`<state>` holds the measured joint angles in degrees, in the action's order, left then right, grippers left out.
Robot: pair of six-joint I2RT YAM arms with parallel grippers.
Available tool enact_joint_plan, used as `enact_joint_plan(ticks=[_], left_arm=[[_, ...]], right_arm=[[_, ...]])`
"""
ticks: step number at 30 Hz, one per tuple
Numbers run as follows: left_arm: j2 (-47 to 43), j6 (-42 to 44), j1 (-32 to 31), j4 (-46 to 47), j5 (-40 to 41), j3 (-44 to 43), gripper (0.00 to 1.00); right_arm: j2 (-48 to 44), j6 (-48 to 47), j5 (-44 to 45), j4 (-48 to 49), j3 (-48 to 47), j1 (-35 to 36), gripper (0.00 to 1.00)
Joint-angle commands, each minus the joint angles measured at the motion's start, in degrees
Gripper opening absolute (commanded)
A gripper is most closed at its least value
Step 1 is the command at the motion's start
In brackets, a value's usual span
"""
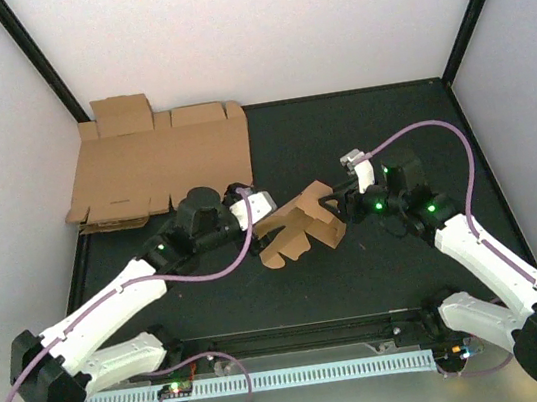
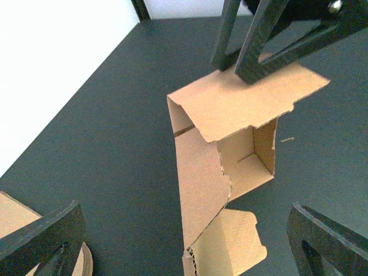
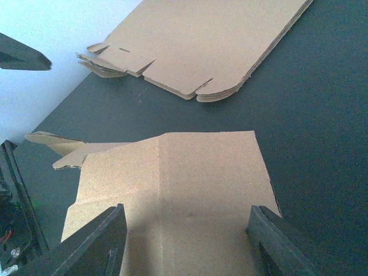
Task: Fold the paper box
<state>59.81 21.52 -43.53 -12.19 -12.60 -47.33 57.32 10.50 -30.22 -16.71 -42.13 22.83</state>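
Observation:
The paper box [image 1: 298,229] lies half-folded in the middle of the dark table, between the two arms. In the left wrist view the paper box [image 2: 230,109] shows an open pocket, a raised top flap and a rounded tab at its near end. My left gripper [image 1: 260,210] is at the box's left end. In its own view the left gripper [image 2: 185,230] has its jaws wide apart, touching nothing. My right gripper [image 1: 342,205] meets the box's right end. In the right wrist view the right gripper [image 3: 187,230] has its fingers [image 3: 98,241] on either side of the box's panel [image 3: 184,167], part open.
A stack of larger flat cardboard sheets [image 1: 162,161] lies at the back left against the wall, and the same stack [image 3: 218,46] shows beyond the box in the right wrist view. White walls stand on three sides. A white slotted rail [image 1: 275,377] runs along the near edge.

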Motion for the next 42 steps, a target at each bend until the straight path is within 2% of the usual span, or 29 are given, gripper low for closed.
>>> enact_joint_plan(ticks=[1, 10, 15, 17, 22, 33, 35, 42], left_arm=[[2.64, 2.10, -0.24, 1.04, 1.43, -1.69, 0.99], [6.66, 3.17, -0.48, 4.15, 1.64, -3.07, 0.97], [9.74, 6.05, -1.66, 5.68, 6.53, -3.82, 0.89], [10.45, 6.34, -1.74, 5.55, 7.13, -4.35, 0.82], [11.37, 6.60, -1.83, 6.05, 4.77, -4.58, 0.54], [8.87, 4.53, -1.82, 7.39, 2.25, -1.89, 0.07], [8.47, 4.08, -1.74, 7.52, 1.93, -1.26, 0.02], [6.65, -0.02, -1.20, 10.79, 2.97, 1.98, 0.01]], right_arm=[[0.53, -0.39, -0.67, -1.66, 0.44, -0.14, 0.62], [0.37, -0.39, -0.95, -1.66, 0.45, -0.18, 0.62], [0.68, -0.31, -0.91, -1.66, 0.29, -0.18, 0.62], [0.81, -0.44, -0.83, -1.74, 0.29, -0.17, 0.62], [1.19, -0.40, -0.72, -1.84, 0.25, -0.16, 0.62], [1.86, -0.55, -0.88, -2.04, 0.41, -0.20, 0.62], [2.07, -0.61, -0.99, -2.02, 0.47, -0.10, 0.62], [2.18, -0.76, -1.10, -2.09, 0.62, -0.07, 0.62]])
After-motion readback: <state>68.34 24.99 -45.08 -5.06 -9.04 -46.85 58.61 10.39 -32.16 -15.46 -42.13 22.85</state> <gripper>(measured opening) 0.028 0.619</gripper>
